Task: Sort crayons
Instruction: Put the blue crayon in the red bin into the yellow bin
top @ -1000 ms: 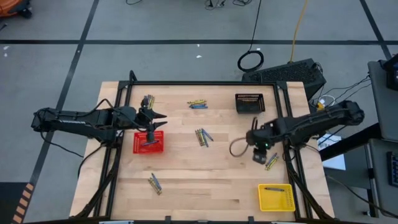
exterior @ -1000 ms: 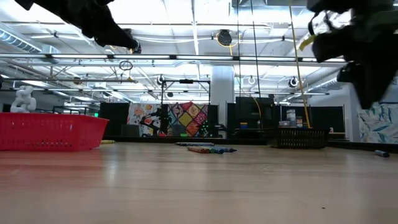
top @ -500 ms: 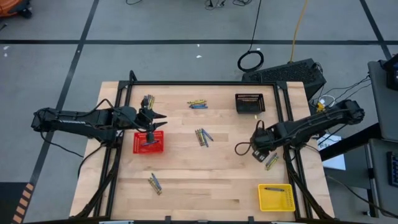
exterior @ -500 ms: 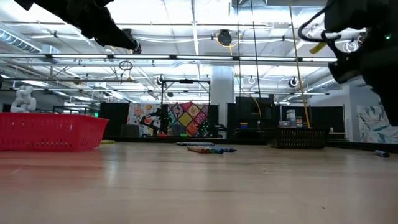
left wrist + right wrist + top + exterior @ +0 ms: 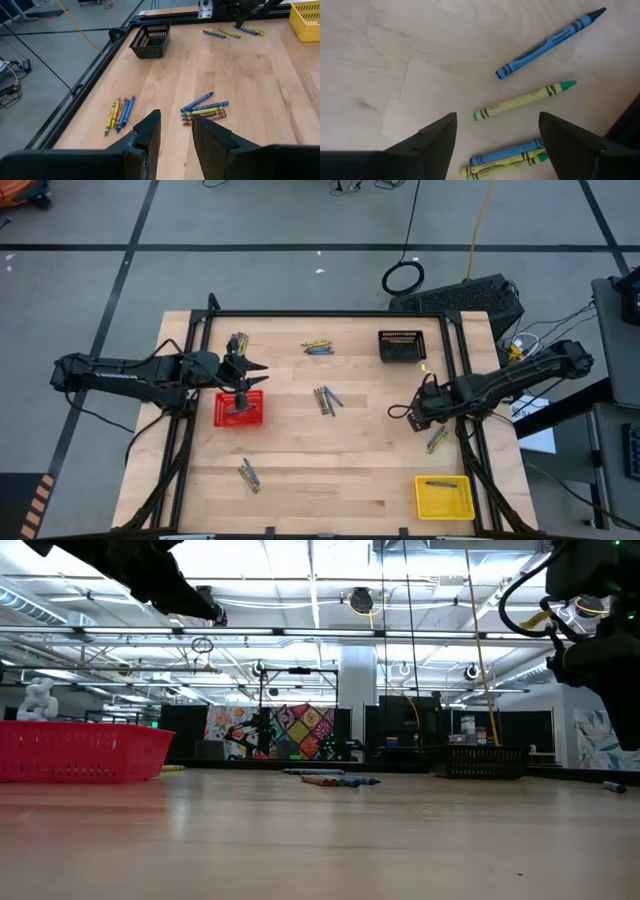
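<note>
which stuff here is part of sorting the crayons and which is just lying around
Job: crayons by the right gripper, a blue crayon and a green crayon; centre crayons; red basket, black basket, yellow basket.
Lying about: cable loop and black case on the floor.

Up top, the high camera looks straight down, far enough off to frame the whole table [image 5: 330,470] and the floor around it. The low camera sits at tabletop level, staring across the wood into the room behind; the red basket [image 5: 80,752] at its left is the same one the overhead view shows. The left wrist camera looks out across the table to the black basket [image 5: 150,40] and yellow basket [image 5: 306,20], also in the overhead view. The right wrist camera looks straight down, hard up against the crayons [image 5: 524,101].
</note>
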Controlling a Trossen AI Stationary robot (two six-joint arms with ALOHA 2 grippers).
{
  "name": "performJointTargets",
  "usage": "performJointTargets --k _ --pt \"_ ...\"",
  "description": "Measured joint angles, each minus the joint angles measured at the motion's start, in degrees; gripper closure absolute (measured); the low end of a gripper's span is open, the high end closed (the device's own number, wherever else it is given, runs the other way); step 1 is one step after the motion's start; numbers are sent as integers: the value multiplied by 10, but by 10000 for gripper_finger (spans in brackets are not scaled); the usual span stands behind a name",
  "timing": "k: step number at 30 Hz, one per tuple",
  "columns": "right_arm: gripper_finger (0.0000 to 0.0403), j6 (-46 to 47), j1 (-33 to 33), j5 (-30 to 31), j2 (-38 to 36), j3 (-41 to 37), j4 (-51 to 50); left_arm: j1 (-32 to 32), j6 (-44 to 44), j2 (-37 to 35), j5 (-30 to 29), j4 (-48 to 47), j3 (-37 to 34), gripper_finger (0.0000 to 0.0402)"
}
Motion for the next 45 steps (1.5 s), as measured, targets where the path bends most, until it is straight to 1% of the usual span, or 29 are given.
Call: performJointTargets --k 4,11,20,26,31,33,35,37,39,40,43,45 --pt "141 -2 1 0 1 -10 12 0 0 0 0 0 0 285" --pt "147 -43 1 1 1 -19 31 0 -2 0 0 0 0 285" --pt "148 -51 1 -1 1 -19 49 0 -2 0 0 7 0 285" --pt "148 -77 1 -2 -1 -19 88 0 -2 0 0 12 0 285" --pt "148 -128 1 -2 -5 -19 148 0 -2 0 0 23 0 285" --pt "148 -172 1 1 -5 -19 184 0 -2 0 0 23 0 285" --pt "148 -234 1 9 -1 -19 242 -1 9 0 0 20 0 285" --pt "148 -298 0 32 3 -19 307 -9 27 0 4 -7 4 285" --pt "148 -358 -2 65 3 -19 369 -17 30 3 20 -90 31 285" --pt "148 -386 -3 81 3 -19 397 -21 17 11 27 -140 48 285" --pt "148 -460 -5 129 3 -19 460 -34 -63 47 65 -285 93 285" --pt "148 -506 -5 154 3 -19 489 -44 -110 83 112 -320 103 286"
